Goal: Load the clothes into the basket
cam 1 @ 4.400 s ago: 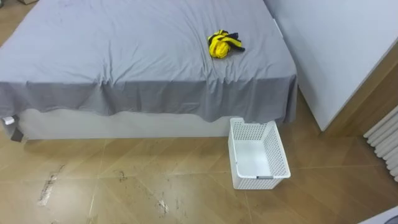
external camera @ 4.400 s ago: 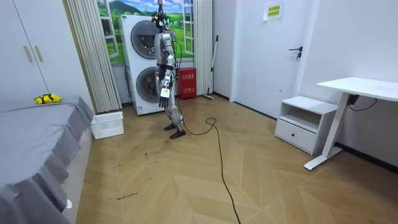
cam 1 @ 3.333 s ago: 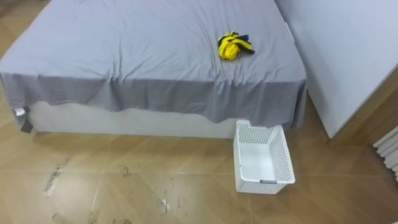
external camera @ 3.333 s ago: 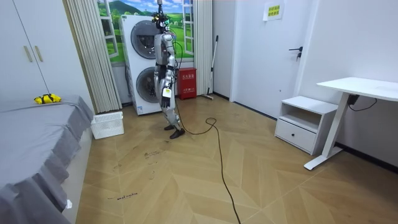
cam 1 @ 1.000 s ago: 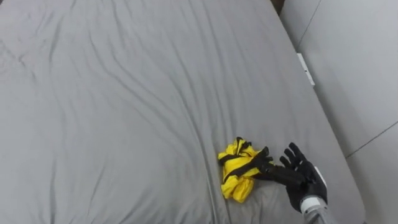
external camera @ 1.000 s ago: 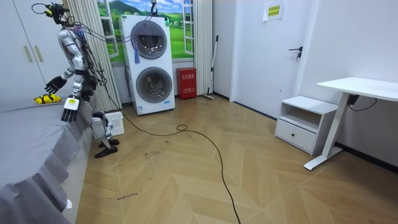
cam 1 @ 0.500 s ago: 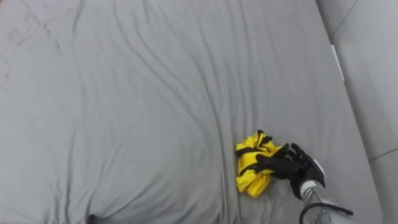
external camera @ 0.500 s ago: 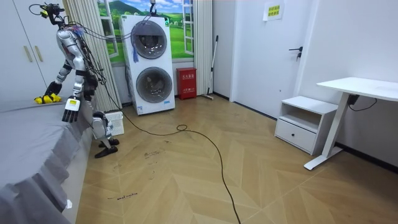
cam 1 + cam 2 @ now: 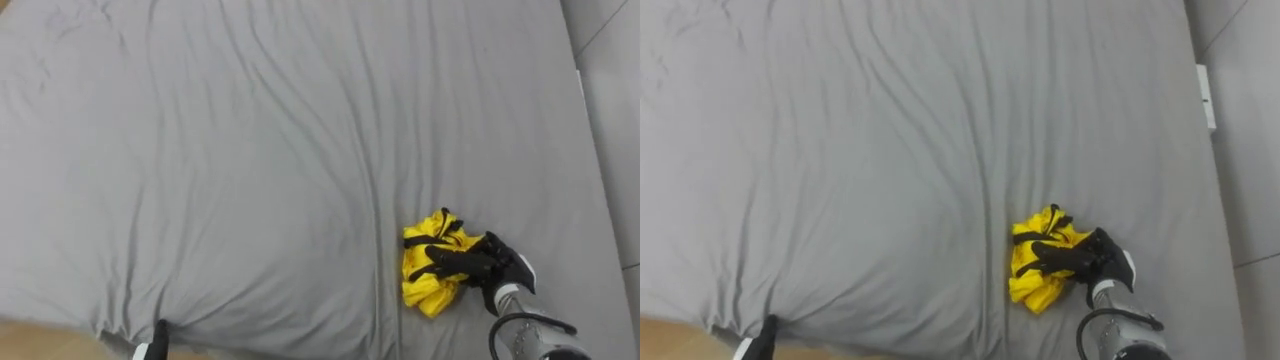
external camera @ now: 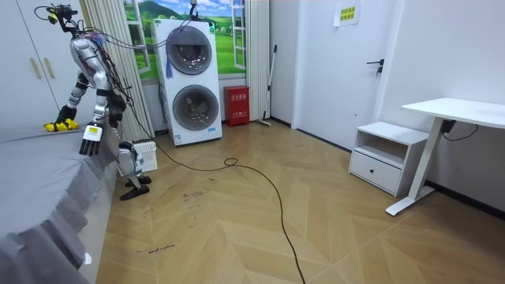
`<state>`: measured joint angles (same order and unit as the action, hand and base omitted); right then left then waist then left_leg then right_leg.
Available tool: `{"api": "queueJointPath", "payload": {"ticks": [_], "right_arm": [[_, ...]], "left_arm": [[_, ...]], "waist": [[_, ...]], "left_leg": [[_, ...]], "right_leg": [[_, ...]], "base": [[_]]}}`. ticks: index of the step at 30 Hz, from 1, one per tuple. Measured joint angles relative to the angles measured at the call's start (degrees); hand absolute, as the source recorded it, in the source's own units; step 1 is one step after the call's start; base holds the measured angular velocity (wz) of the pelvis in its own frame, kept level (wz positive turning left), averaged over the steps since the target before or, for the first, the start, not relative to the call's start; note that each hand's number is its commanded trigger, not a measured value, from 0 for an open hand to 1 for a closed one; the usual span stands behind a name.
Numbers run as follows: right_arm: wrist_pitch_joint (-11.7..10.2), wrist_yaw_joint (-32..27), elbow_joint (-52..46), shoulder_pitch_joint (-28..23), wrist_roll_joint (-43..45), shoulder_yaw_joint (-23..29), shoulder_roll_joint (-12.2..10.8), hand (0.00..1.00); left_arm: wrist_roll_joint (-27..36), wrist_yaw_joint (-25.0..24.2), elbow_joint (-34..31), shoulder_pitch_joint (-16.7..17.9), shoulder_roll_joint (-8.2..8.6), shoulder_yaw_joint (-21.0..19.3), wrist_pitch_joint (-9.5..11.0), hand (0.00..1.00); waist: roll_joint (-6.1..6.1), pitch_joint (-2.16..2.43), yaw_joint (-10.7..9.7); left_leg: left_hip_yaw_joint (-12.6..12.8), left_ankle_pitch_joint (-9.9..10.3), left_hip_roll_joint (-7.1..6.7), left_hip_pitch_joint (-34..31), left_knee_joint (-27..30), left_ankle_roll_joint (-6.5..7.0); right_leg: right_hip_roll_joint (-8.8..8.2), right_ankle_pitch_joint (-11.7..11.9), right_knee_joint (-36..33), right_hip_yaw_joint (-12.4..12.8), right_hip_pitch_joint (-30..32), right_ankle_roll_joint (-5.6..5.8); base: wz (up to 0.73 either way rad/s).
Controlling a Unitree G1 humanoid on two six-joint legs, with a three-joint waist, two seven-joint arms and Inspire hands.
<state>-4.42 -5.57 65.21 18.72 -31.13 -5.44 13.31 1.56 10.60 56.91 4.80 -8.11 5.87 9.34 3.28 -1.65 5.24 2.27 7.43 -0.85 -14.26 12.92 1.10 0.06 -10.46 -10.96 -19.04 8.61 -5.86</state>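
Grey sheet covers the bed (image 9: 250, 150); the clothes (image 9: 422, 288) lie bunched near its right side, just under and left of our right hand (image 9: 498, 268). Whether it grips them we cannot tell. Our left hand (image 10: 89, 142) hangs slack, well apart.

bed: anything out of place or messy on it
A yellow garment with black straps lies bunched in a heap near the right side of the grey sheet, the right robot hand curled over it. The sheet is creased; nothing else stands out. The left robot hand hangs open.
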Motion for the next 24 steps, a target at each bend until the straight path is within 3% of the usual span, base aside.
{"api": "queueJointPath", "payload": {"ticks": [5,10,16,21,24], "right_arm": [[-0.1,-1.2,1.8,0.6,4.3,-0.4,0.2,1.0],[0.2,-0.6,2.5,0.5,4.2,-4.7,0.2,1.0],[0.8,1.3,6.1,0.3,4.2,-5.8,-0.1,1.0],[0.8,1.9,7.0,-0.9,4.4,-5.9,-0.1,1.0],[0.8,2.4,7.3,-1.3,4.1,-5.7,-0.1,1.0]], "left_arm": [[0.0,0.0,0.0,-0.4,0.04,0.7,0.0,0.0],[0.0,-0.1,0.0,-0.4,0.1,1.2,0.0,0.0],[0.0,-1.2,0.1,-0.6,0.22,1.3,-0.2,0.0],[0.0,-1.0,1.9,-0.6,0.19,1.1,-0.2,0.0],[0.1,-1.0,3.2,-0.6,-0.07,1.0,-1.6,0.0]], "waist": [[-0.02,0.0,1.5],[-0.11,0.07,2.5],[-0.56,0.34,2.5],[-0.49,0.32,2.4],[-0.31,0.3,2.1]], "left_leg": [[0.3,-0.1,-0.05,-0.1,-0.1,0.03],[0.1,-0.1,-0.46,-0.1,-0.3,-0.03],[-1.3,-0.2,-0.58,0.1,-1.3,-0.21],[-1.6,-0.2,-0.8,1.9,-1.7,-0.2],[-1.7,-0.2,-0.82,2.1,-1.7,-0.16]], "right_leg": [[0.01,0.0,0.3,0.6,0.4,0.0],[0.03,0.0,0.5,-0.2,0.3,0.0],[-0.02,0.1,0.4,-2.7,-0.1,0.04],[-0.22,-0.1,0.4,-3.4,-1.9,0.53],[-0.41,-0.2,0.4,-3.7,-2.3,0.79]], "base": [[-0.06],[0.02],[0.14],[0.07],[0.07]]}}
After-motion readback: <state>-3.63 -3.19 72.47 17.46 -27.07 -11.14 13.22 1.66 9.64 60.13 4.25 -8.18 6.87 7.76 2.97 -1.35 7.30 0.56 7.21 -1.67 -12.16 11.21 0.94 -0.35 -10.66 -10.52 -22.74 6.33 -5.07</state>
